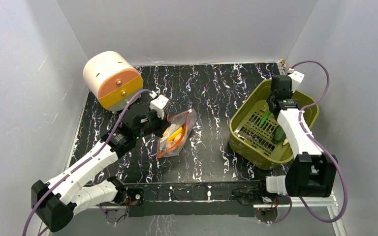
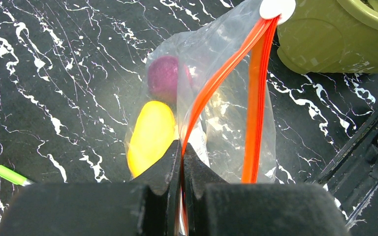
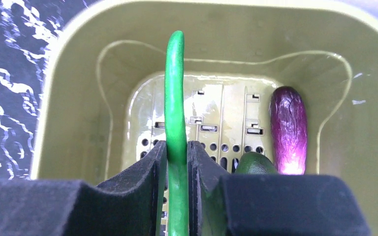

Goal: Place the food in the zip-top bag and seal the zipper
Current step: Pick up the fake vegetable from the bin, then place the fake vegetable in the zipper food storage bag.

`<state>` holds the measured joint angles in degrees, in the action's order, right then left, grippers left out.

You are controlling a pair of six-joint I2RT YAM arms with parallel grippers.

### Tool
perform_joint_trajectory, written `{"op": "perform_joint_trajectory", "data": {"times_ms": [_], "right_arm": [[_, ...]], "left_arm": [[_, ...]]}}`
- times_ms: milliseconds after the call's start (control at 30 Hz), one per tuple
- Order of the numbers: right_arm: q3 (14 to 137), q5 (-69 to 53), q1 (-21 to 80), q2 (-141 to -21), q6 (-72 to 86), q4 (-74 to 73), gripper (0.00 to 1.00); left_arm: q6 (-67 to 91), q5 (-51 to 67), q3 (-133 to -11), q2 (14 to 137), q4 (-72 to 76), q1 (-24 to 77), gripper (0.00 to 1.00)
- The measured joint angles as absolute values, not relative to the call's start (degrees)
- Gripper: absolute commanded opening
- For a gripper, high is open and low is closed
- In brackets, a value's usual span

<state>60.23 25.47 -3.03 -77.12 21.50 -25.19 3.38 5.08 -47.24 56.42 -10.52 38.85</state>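
The clear zip-top bag (image 1: 176, 135) lies mid-table with its orange-red zipper (image 2: 216, 83) parted. Inside it sit the yellow lemon-like oval (image 2: 151, 135) and the pink-purple round piece (image 2: 163, 77). My left gripper (image 2: 182, 150) is shut on one side of the zipper strip at the bag's mouth; it also shows in the top view (image 1: 156, 123). My right gripper (image 3: 177, 150) is inside the olive-green basket (image 1: 241, 125), shut on a long thin green piece (image 3: 175, 93). The dark purple eggplant (image 3: 288, 129) and a dark green rounded piece (image 3: 253, 163) lie on the basket floor.
A cream and orange drum-shaped object (image 1: 112, 79) stands at the back left. A small green stick (image 2: 10, 174) lies on the black marbled table left of the bag. White walls close in the table on three sides.
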Motion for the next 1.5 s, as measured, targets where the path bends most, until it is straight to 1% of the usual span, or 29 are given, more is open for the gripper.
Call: {"op": "perform_joint_trajectory", "data": {"times_ms": [267,367,433,467,500,533,600,633,800,1033,1300,1500], "right_arm": [[64.82,30.33,3.97,-71.16,20.78,-25.65,0.10],[67.59,29.39,6.48,-68.27,19.25,-26.22,0.09],[67.92,23.53,8.27,-63.31,17.45,-23.57,0.09],[67.83,16.80,8.60,-59.44,16.56,-20.23,0.09],[67.83,14.00,8.62,-58.02,16.43,-18.63,0.09],[67.85,7.49,8.64,-56.45,16.60,-15.90,0.09],[67.85,-0.36,9.15,-55.96,16.80,-12.62,0.10],[67.81,-8.03,10.96,-56.29,16.88,-10.11,0.11],[62.37,-17.87,14.76,-53.91,18.85,-0.69,0.12],[58.94,-25.32,22.22,-53.91,19.57,10.81,0.13],[56.69,-27.68,32.47,-57.12,17.85,23.64,0.14],[56.66,-28.36,41.21,-62.72,16.03,34.54,0.15]], "left_arm": [[4.71,5.15,-47.24,56.38,-10.37,38.85,0.00],[9.67,7.11,-47.24,56.36,-10.92,38.85,0.00],[12.99,8.08,-47.29,55.79,-11.46,38.85,0.00],[15.05,8.43,-48.03,55.29,-12.82,38.85,0.00],[16.71,8.51,-49.74,55.31,-14.17,38.85,0.00],[17.85,8.54,-51.48,55.33,-15.27,38.85,0.00],[21.41,8.56,-53.87,55.40,-16.38,38.85,0.00],[22.22,8.93,-55.72,55.37,-17.04,38.85,0.00],[25.17,10.35,-58.15,56.71,-18.81,38.85,0.00],[27.79,13.52,-60.40,59.92,-19.40,38.85,0.00],[30.48,18.31,-60.40,60.82,-18.90,38.85,0.00],[31.94,21.85,-60.40,60.84,-17.17,38.85,0.00]]}}
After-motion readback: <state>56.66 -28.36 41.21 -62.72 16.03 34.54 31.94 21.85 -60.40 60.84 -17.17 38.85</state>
